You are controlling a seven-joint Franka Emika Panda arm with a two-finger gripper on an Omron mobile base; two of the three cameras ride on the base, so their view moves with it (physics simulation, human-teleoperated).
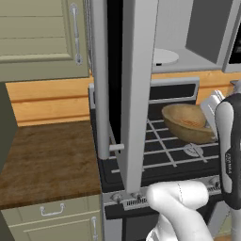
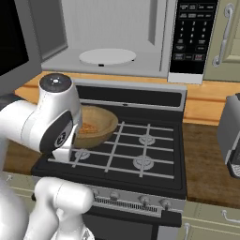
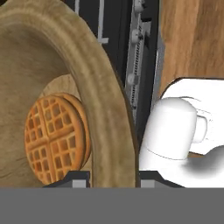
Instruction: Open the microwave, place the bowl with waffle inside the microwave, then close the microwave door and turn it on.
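Observation:
The microwave (image 2: 108,37) stands open above the stove, with its white turntable (image 2: 107,56) bare and its dark button panel (image 2: 192,33) on the right. The microwave door (image 1: 136,94) is swung out wide, edge-on in the left base view. The tan bowl (image 2: 96,126) hangs tilted well above the middle of the stove, and the waffle (image 3: 52,138) lies on its floor. My gripper (image 3: 113,178) is shut on the bowl's thick rim (image 3: 109,109), one finger inside and one outside. In the right base view my arm hides the bowl's left side.
The black gas stove (image 2: 140,150) lies under the bowl, with knobs along its front. A wooden counter (image 1: 47,160) runs to its left under an olive cabinet (image 1: 37,37). A grey appliance (image 2: 232,136) stands on the counter at right. The open door juts out over the stove's left side.

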